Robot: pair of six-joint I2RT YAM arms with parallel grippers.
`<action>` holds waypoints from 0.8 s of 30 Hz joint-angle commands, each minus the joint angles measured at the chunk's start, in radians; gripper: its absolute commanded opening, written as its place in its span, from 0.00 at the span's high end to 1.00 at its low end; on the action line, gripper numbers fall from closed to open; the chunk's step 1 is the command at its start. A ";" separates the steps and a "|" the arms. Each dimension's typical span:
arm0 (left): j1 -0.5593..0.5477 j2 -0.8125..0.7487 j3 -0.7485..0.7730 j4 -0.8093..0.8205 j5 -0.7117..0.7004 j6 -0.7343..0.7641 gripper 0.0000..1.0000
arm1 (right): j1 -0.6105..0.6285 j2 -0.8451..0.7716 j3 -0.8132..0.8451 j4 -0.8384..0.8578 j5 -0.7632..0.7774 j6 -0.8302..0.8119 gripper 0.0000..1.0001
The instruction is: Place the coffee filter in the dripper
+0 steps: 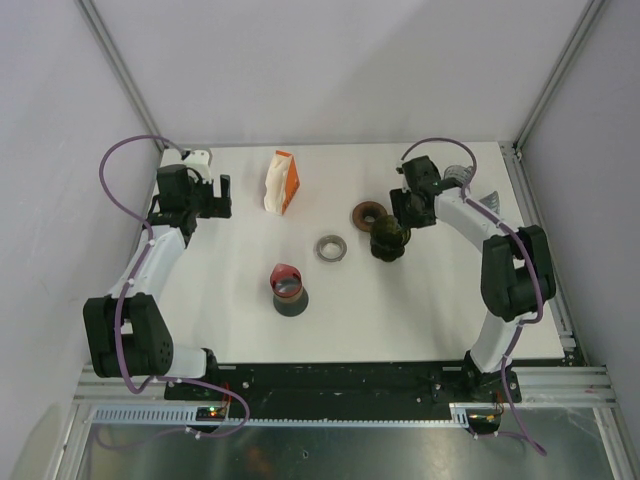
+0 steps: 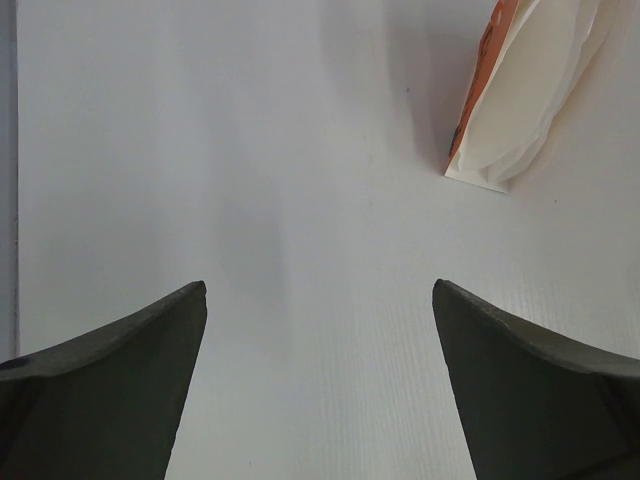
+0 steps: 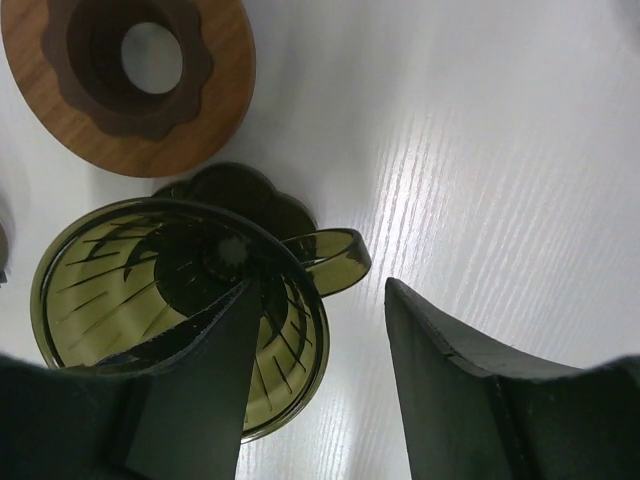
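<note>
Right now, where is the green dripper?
In the top view the green dripper sits right of centre, beside the wooden ring, with the right gripper at its rim.

The dripper (image 3: 180,310) looks like glossy see-through olive plastic, ribbed inside. The ring (image 3: 130,80) right beside it is matt grainy wood. The table (image 3: 500,150) under it: white, finely ribbed, slight sheen.

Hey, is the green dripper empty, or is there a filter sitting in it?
Empty: the dripper shows bare ribs down to its hole, no paper.
</note>
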 commanded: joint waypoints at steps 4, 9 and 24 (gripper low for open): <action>-0.001 -0.011 0.026 0.012 -0.005 0.024 0.00 | 0.016 -0.051 -0.009 -0.022 0.024 -0.014 0.42; -0.001 -0.014 0.026 0.012 -0.008 0.027 0.00 | 0.021 -0.030 -0.039 -0.034 0.012 -0.023 0.49; -0.001 -0.033 0.028 0.003 -0.012 0.035 0.00 | 0.041 -0.076 -0.010 -0.081 -0.013 -0.047 1.00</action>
